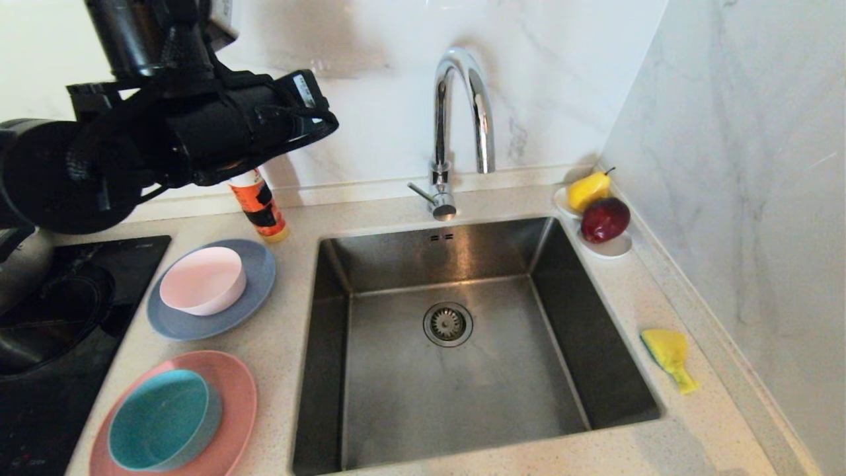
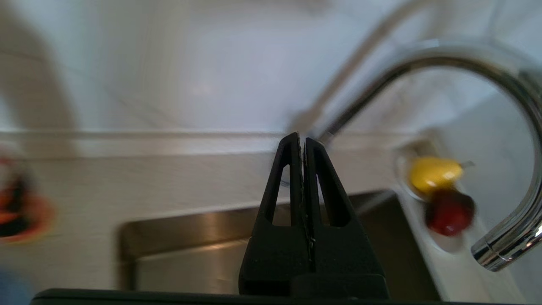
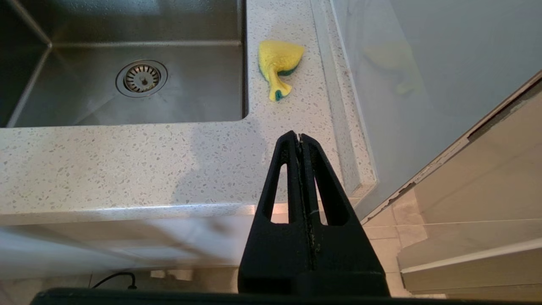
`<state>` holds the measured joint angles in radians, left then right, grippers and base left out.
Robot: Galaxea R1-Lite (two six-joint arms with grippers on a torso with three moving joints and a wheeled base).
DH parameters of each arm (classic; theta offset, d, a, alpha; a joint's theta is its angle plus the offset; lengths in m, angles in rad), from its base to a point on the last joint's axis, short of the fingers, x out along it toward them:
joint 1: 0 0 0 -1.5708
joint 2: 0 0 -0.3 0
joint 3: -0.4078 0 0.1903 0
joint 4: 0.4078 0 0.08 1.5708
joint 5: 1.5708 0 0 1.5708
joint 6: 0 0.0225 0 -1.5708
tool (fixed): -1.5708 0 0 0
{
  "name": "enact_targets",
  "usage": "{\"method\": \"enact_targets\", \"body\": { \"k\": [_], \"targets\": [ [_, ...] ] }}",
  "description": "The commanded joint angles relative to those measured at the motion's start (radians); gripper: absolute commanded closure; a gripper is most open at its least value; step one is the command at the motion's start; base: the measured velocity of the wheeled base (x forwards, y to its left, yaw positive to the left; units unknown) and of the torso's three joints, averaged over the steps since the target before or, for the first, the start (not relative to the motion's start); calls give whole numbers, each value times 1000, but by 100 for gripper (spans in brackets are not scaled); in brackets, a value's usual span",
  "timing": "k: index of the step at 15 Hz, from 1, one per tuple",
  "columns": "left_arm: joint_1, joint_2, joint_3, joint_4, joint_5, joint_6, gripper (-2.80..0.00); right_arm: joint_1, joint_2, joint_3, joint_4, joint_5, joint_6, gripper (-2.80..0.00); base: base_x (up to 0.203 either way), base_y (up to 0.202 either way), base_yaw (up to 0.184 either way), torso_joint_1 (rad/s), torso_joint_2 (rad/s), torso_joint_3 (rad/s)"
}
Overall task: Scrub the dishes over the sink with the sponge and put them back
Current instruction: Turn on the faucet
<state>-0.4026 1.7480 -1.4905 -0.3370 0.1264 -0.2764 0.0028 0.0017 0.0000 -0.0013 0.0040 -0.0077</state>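
A pale pink bowl [image 1: 203, 279] sits on a grey-blue plate [image 1: 259, 291] left of the sink [image 1: 396, 396]. Nearer me, a teal bowl [image 1: 162, 420] rests on a salmon-pink plate [image 1: 236, 396]. The yellow sponge [image 1: 667, 354] lies crumpled on the counter right of the sink, with its green layer showing in the right wrist view [image 3: 279, 63]. My left arm [image 1: 198, 132] is raised high above the counter's back left. Its gripper [image 2: 302, 142] is shut and empty, pointing toward the sink's back edge. My right gripper [image 3: 300, 137] is shut and empty, hanging off the counter's front right corner.
A chrome gooseneck faucet [image 1: 462, 112] rises behind the sink. A white dish holds a yellow pear [image 1: 588, 190] and a red apple [image 1: 605, 219] at the back right. An orange bottle [image 1: 261, 208] stands behind the plates. A black cooktop [image 1: 39, 396] with a pan lies far left.
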Motion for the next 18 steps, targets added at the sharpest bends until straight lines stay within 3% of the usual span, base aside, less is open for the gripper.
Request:
{"method": "enact_targets", "body": {
  "k": [1,4,18],
  "targets": [
    [-2,109,-48,-3,-70,-42,0,0,0,0,0,1,0,0,0,0,0,0,0,0],
    [1,146,-53,-14,-193,-83,0,0,0,0,0,1,0,0,0,0,0,0,0,0],
    [3,500,-397,-6,-206,-103,0,0,0,0,0,1,0,0,0,0,0,0,0,0]
  ]
}}
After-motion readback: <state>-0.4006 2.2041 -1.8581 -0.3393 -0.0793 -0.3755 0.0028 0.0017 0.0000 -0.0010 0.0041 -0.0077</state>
